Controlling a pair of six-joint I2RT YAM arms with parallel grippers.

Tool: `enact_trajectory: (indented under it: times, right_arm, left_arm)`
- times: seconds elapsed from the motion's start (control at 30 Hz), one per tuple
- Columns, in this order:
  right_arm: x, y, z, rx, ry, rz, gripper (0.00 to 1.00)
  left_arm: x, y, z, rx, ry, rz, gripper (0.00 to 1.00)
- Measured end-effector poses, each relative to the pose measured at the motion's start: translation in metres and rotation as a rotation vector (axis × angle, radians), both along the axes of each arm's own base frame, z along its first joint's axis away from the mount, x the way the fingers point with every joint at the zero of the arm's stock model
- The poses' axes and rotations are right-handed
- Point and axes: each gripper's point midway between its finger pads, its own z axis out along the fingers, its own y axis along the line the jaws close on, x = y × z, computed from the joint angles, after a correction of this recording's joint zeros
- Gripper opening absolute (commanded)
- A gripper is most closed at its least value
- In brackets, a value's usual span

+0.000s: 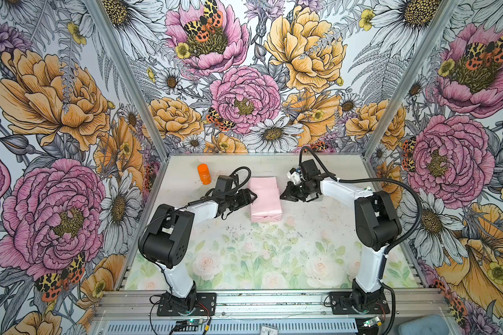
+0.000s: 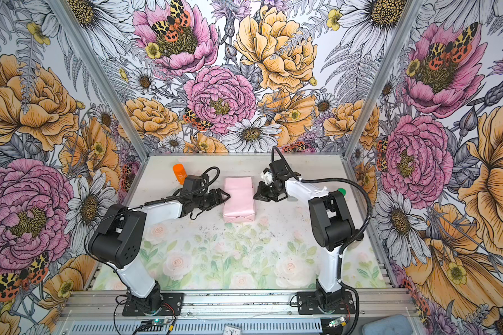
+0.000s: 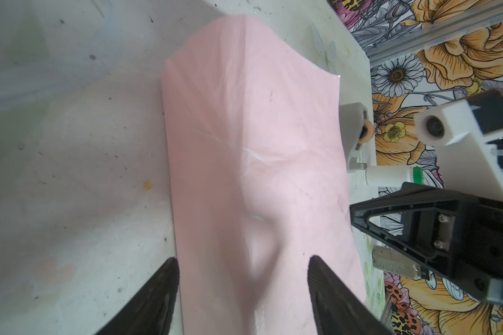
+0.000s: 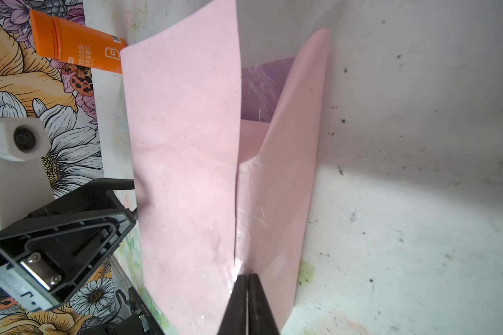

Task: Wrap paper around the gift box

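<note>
Hidden inside the folded pink paper [image 1: 265, 203] at mid-table: the gift box. At its left side, left gripper [image 1: 251, 198] spread wide, holding nothing; at its right, right gripper [image 4: 247, 277] closed tight against a raised fold, pinch unclear.

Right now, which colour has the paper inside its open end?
Lilac-purple; the paper outside is pale pink. The right wrist view shows it best.

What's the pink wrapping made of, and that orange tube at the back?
The wrapping looks like thin paper, pale pink outside, shiny purple inside; it holds sharp creases. The orange tube seems smooth plastic with printed lettering, probably.
</note>
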Motion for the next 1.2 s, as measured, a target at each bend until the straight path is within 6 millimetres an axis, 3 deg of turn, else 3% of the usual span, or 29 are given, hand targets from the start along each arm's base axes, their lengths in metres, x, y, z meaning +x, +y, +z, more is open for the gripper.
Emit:
enact_trajectory:
  times: [0.1, 0.27, 0.4, 0.47, 0.67, 0.8, 0.9, 1.03, 1.2]
  right_arm:
    - [-0.002, 0.0, -0.003, -0.002, 0.009, -0.003, 0.04]
    - [-0.003, -0.002, -0.004, -0.005, 0.011, -0.012, 0.34]
    - [-0.004, -0.007, 0.006, -0.004, -0.01, -0.022, 0.53]
    - [-0.003, -0.008, 0.018, 0.003, -0.037, -0.03, 0.57]
    - [0.008, -0.004, 0.027, 0.017, -0.067, -0.028, 0.57]
    - [0.019, 0.004, 0.014, 0.013, -0.051, -0.021, 0.57]
    - [0.023, 0.01, -0.001, 0.009, -0.024, -0.009, 0.54]
    - [0.02, 0.022, -0.014, 0.024, 0.012, 0.016, 0.4]
    - [0.022, 0.027, -0.009, 0.036, -0.005, 0.029, 0.26]
  left_arm:
    - [0.0, 0.0, 0.0, 0.0, 0.0, 0.0, 0.72]
    - [-0.001, 0.0, 0.002, -0.001, -0.004, 0.001, 0.77]
    - [-0.003, 0.001, 0.014, -0.01, -0.025, 0.001, 0.81]
    - [-0.003, 0.001, 0.024, -0.018, -0.046, 0.001, 0.81]
    - [-0.004, 0.001, 0.029, -0.022, -0.054, 0.001, 0.79]
    - [-0.003, 0.001, 0.022, -0.018, -0.039, 0.002, 0.75]
    - [-0.004, 0.001, 0.003, -0.003, 0.002, 0.001, 0.72]
    - [-0.007, -0.004, -0.016, 0.006, 0.046, -0.009, 0.63]
    - [-0.001, -0.013, -0.011, 0.0, 0.021, -0.024, 0.52]
